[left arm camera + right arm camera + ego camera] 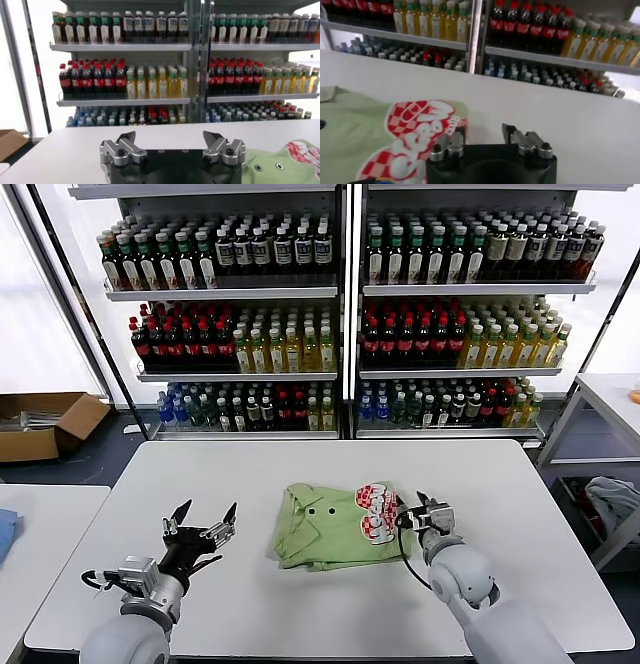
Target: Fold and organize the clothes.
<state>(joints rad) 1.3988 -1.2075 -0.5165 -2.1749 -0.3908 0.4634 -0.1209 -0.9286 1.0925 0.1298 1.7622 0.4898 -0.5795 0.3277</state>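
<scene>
One light green shirt [330, 524] lies folded at the middle of the white table [300, 604], collar buttons up, with its red-and-white print [376, 512] at its right end. My right gripper [428, 511] is open, low over the table at the shirt's right edge. In the right wrist view [482, 132] one of its fingers [454, 137] stands against the printed edge of the shirt [365, 125] and bare table shows between the jaws. My left gripper [205, 519] is open and empty, left of the shirt and apart from it. In the left wrist view [170, 137] the shirt [280, 162] lies off to one side.
Shelves of bottles [340, 314] stand behind the table. A cardboard box [45, 424] sits on the floor at far left. A second table [40, 524] with something blue is at left. A white rack [600, 444] with cloth below it is at right.
</scene>
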